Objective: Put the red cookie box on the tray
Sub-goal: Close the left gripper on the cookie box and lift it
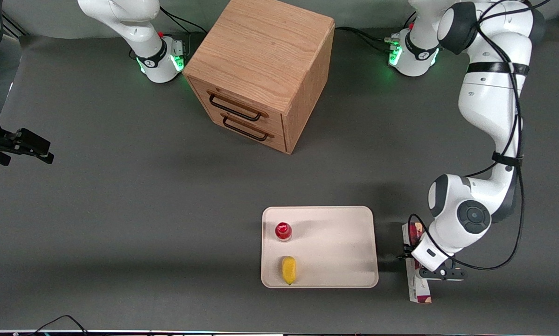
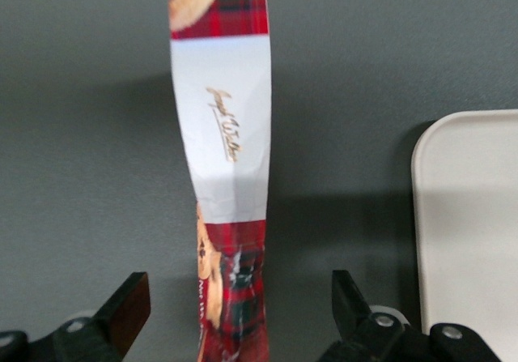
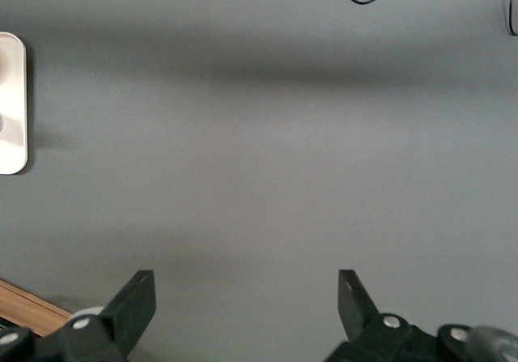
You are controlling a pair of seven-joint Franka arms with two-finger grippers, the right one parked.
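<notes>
On the gray table (image 1: 121,210), toward the working arm's end, one red cookie box (image 1: 419,291) lies flat on the mat just beside the short edge of the one tray (image 1: 349,233), apart from it by a narrow strip of mat. Its long axis runs parallel to that tray edge. The left arm's gripper (image 1: 431,268) hangs directly over the middle of the box. From the wrist camera the box (image 2: 222,176) shows a white middle band with gold script, dark red plaid at both visible ends, and it sits between the two black fingers (image 2: 129,305), which stand spread wide with clear mat on either side of the carton; the jaws are open and touch nothing. A rounded corner of the tray (image 2: 469,216) shows beside the box there.

Two things rest on the cream tray: one small red-capped bottle (image 1: 283,231), upright near the edge toward the parked arm, and one yellow object (image 1: 289,269) nearer the front camera than the bottle.

One wooden drawer cabinet (image 1: 261,65) with two drawers, each with one dark handle, stands well apart from the tray, farther from the front camera.
</notes>
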